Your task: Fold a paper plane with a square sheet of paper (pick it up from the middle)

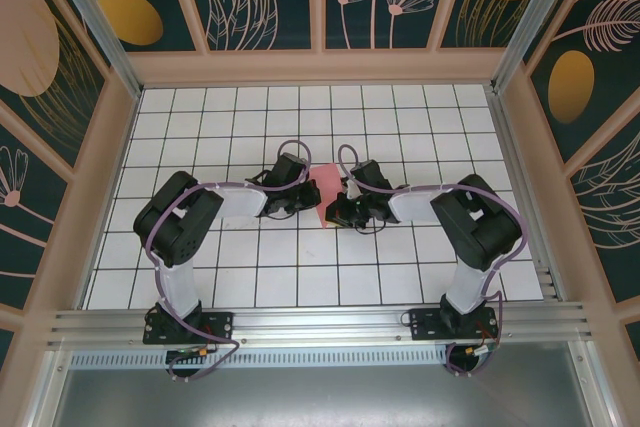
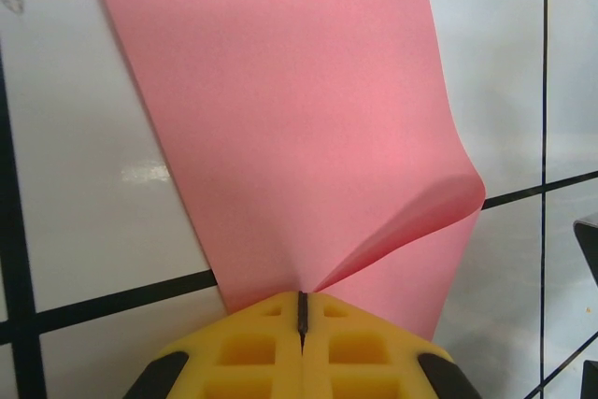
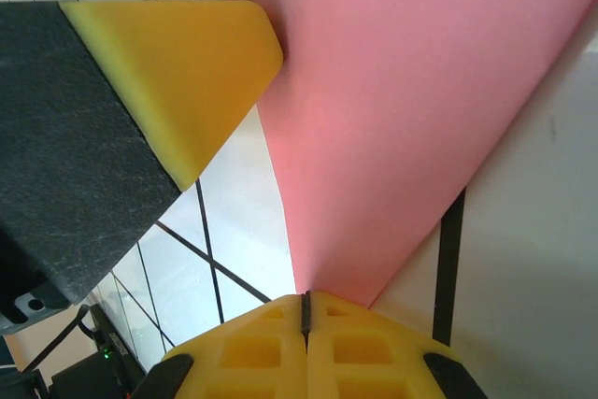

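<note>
The square sheet of paper sits near the middle of the white gridded desk, caught between the two claws. From above, only a small pink-red patch of it shows, with the left claw just against its left side and the right claw at its lower right edge.

In the left wrist view the left claw's yellow fingers are pressed together with only a thin dark seam between them, and the near edge of the paper runs straight into that seam, so this claw is pinching the sheet. From the pinch the paper spreads up and away as a broad pink band across the tiles. On the right a flap of it curls over into a rounded bulge, and a crease runs from that bulge down to the fingertips.

In the right wrist view the right claw's yellow fingers are likewise closed tight, with a narrow tip of the paper clamped between them. The sheet widens from that tip toward the top of the view like a wedge. The left claw's yellow pad comes in from the upper left, and its tip meets the paper's left edge.

Both claws grip the same sheet, at opposite sides. Whether its far part lies flat on the desk or hangs just above it cannot be told.
</note>
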Motion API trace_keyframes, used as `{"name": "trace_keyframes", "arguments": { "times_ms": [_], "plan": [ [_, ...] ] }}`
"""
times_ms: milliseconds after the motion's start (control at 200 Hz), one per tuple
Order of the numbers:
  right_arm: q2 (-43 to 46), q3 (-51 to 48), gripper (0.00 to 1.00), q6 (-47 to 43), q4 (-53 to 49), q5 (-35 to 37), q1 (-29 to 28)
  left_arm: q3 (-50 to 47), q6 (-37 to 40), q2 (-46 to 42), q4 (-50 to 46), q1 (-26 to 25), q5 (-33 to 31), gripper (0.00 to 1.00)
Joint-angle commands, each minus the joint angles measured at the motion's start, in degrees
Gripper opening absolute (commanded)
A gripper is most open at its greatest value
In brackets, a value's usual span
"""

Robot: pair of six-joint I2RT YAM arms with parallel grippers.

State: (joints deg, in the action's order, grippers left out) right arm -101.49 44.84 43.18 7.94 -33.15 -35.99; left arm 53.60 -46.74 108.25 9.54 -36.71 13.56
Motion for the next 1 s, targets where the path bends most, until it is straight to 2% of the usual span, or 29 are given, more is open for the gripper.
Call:
{"name": "trace_keyframes", "arguments": {
  "times_ms": [0, 996],
  "plan": [
    [-1.39, 0.56, 0.01, -2.33, -1.77, -1.31, -0.66, -1.97, -0.37, 0.38, -6.21, -0.05, -4.49, 0.00],
    [-0.36, 1.55, 0.01, -4.51, -3.89, -0.31, -2.88, -2.62, -0.94, 0.56, -5.59, -0.07, -4.55, 0.00]
  ]
}}
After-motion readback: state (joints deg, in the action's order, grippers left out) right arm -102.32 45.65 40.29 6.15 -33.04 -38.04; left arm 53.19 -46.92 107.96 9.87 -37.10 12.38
